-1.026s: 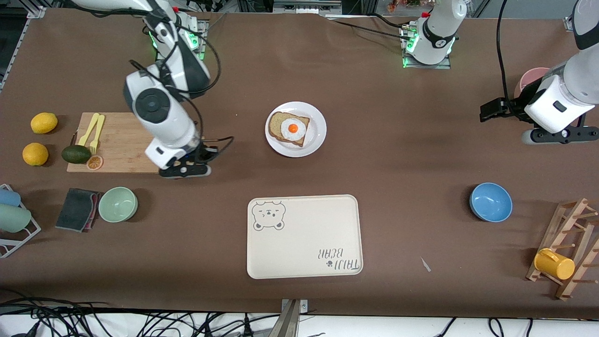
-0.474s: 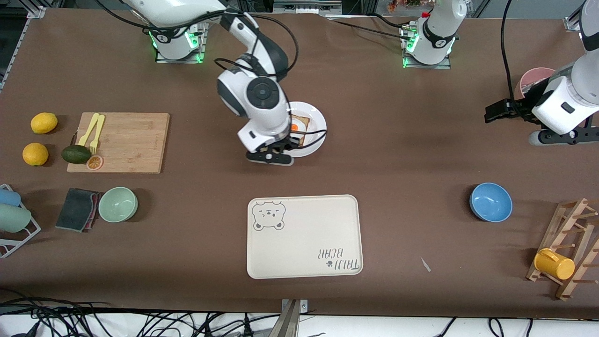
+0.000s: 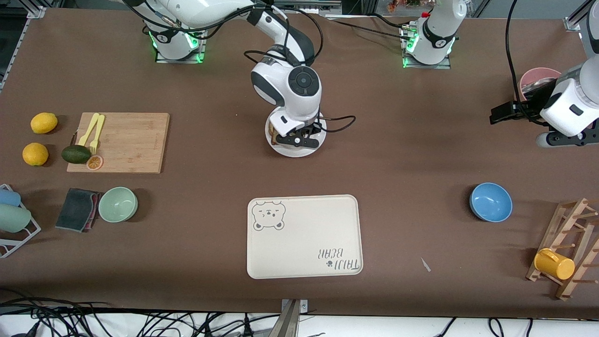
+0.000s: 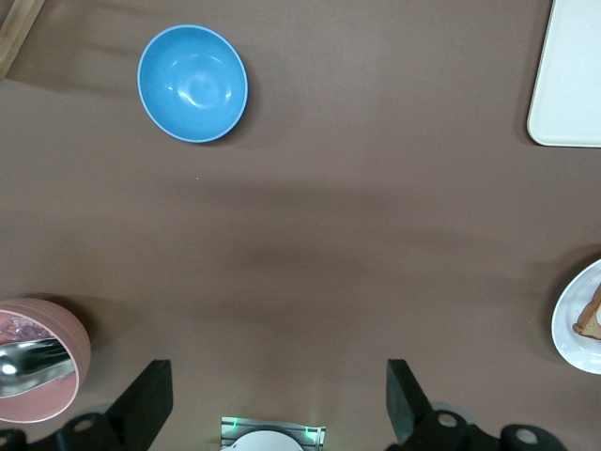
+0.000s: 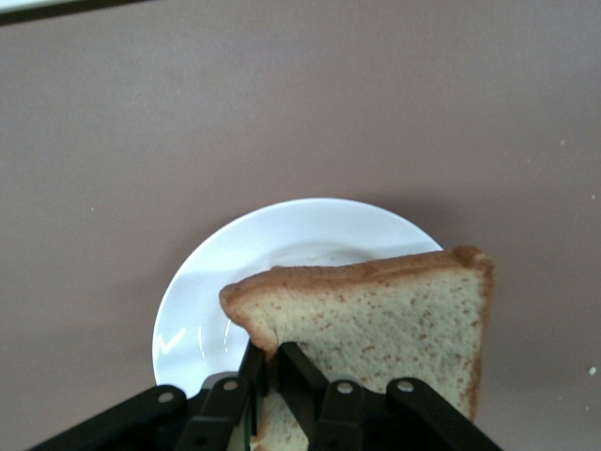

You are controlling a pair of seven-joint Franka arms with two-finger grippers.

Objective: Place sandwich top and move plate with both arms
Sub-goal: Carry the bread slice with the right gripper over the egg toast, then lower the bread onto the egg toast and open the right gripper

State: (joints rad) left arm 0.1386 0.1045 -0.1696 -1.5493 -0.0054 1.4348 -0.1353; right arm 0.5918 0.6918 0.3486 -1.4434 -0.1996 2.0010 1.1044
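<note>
The sandwich top (image 5: 376,319), a speckled tan slice with a brown crust, hangs tilted just above the white plate (image 5: 202,301). My right gripper (image 5: 275,365) is shut on the slice's crust edge. In the front view the right gripper (image 3: 299,139) and its wrist are over the plate (image 3: 291,152) and hide the bread there. My left gripper (image 3: 500,113) hangs open and holds nothing, over bare table beside a pink cup (image 3: 533,78). In the left wrist view its fingers (image 4: 148,406) stand wide apart, and the plate (image 4: 575,324) shows at the frame's edge with a corner of bread on it.
A cream bear tray (image 3: 304,236) lies nearer the front camera than the plate. A blue bowl (image 3: 490,201) and a wooden rack with a yellow mug (image 3: 554,263) are toward the left arm's end. A cutting board (image 3: 124,140), fruit and a green bowl (image 3: 118,204) are toward the right arm's end.
The right arm has swung from the cutting board across to over the plate, its gripper shut throughout. The left gripper has drifted slightly toward its end of the table.
</note>
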